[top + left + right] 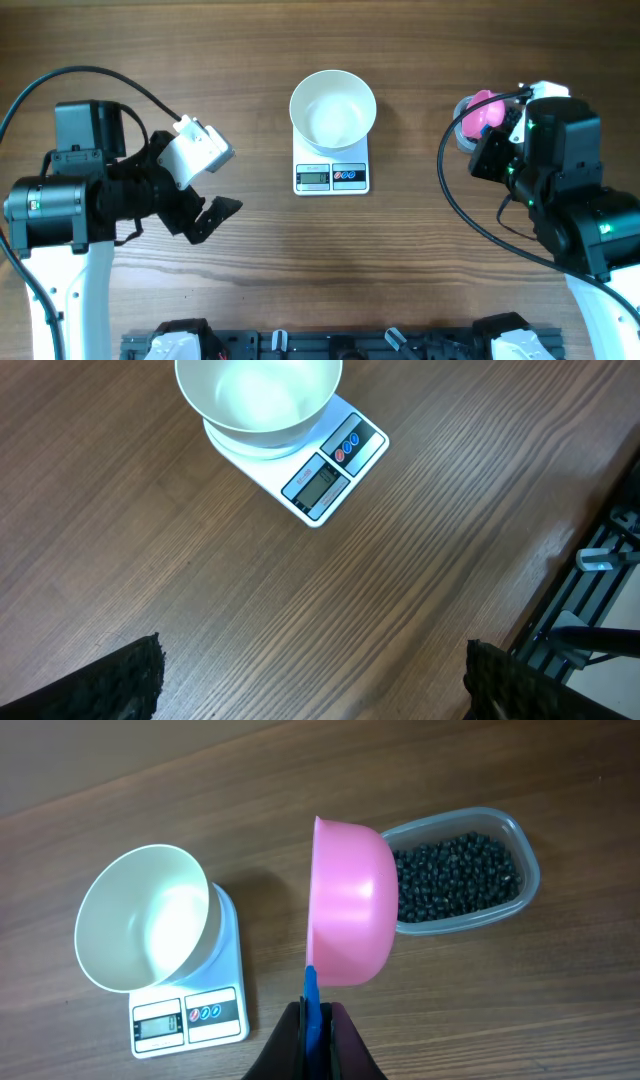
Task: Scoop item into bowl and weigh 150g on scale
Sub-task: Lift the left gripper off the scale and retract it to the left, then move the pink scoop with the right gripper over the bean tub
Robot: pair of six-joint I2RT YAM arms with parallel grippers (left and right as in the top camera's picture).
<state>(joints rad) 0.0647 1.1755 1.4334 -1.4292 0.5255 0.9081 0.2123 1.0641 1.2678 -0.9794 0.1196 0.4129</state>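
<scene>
Scoop (345,910) — pink, smooth; beads (455,875) — round, black

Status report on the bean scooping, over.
Left gripper open, empty. Right gripper shut on pink scoop beside the beans. Bowl empty on scale. Nothing in the way.

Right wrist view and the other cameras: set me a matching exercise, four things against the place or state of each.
Things:
1. bowl
2. black grains
3. pink scoop
4. left gripper

Places or states:
a. in the clear tub
b. open, above the bare table
c. empty, on the scale
d. tipped on edge, held by the right gripper

Pairs: 1-c, 2-a, 3-d, 4-b.
</scene>
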